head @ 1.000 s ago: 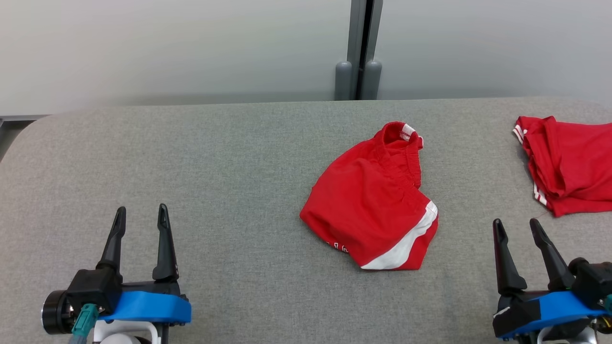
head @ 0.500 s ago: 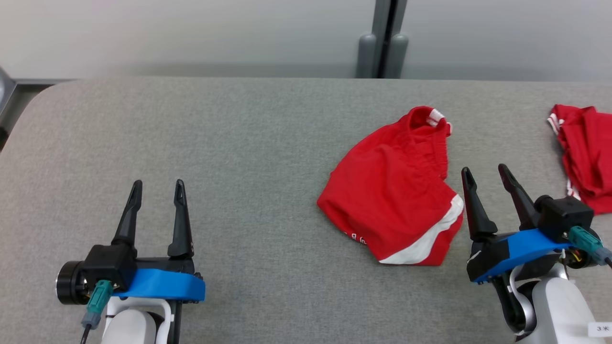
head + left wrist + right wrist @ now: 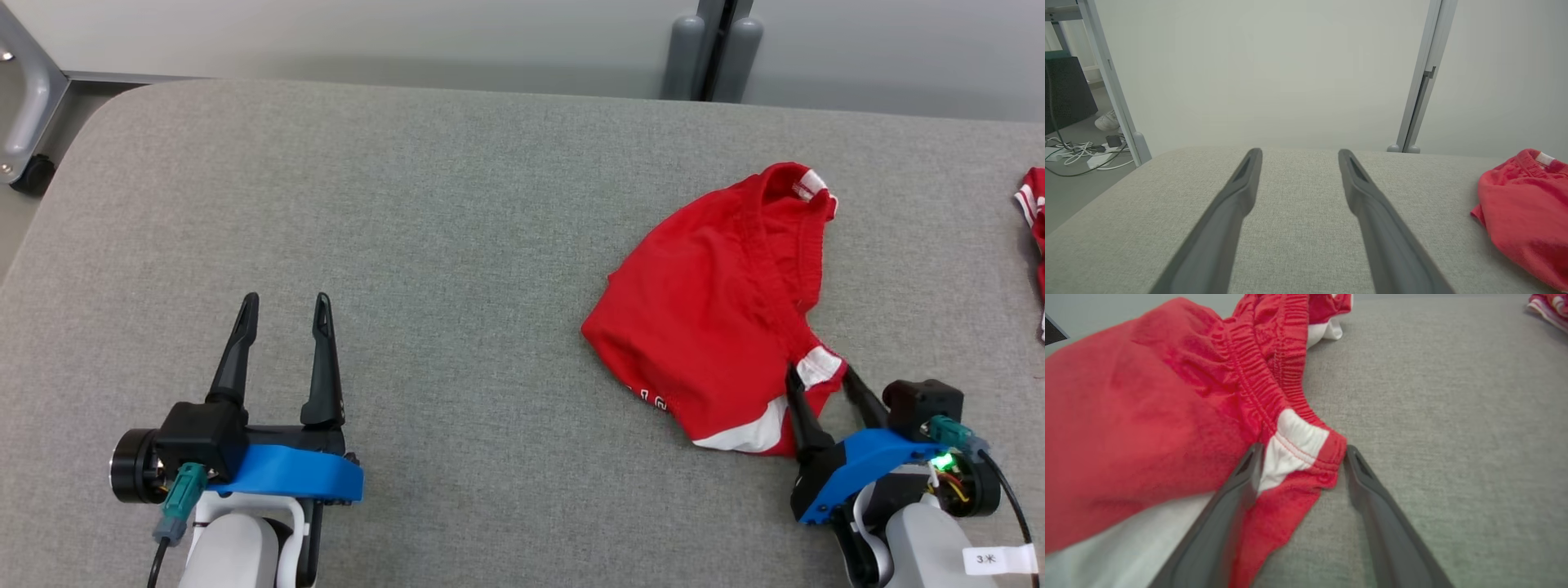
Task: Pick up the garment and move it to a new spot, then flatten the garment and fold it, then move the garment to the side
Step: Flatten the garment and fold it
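crumpled red shorts (image 3: 718, 310) of soft knit, with a gathered elastic waistband and white panels, are seen lying right of centre on the grey woven counter (image 3: 449, 204). the right gripper (image 3: 820, 374) is set at their near corner, jaws parted around the white-and-red hem, not clamped. the hem's stitching is made out in the right wrist view. the left gripper (image 3: 286, 299) is poised well apart, jaws wide.

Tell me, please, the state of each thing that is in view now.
red shorts, lying crumpled on the table
left hand, open, holding nothing
right hand, open, its fingers on either side of the shorts' waistband corner
second red garment, lying near the table's right edge, mostly out of frame
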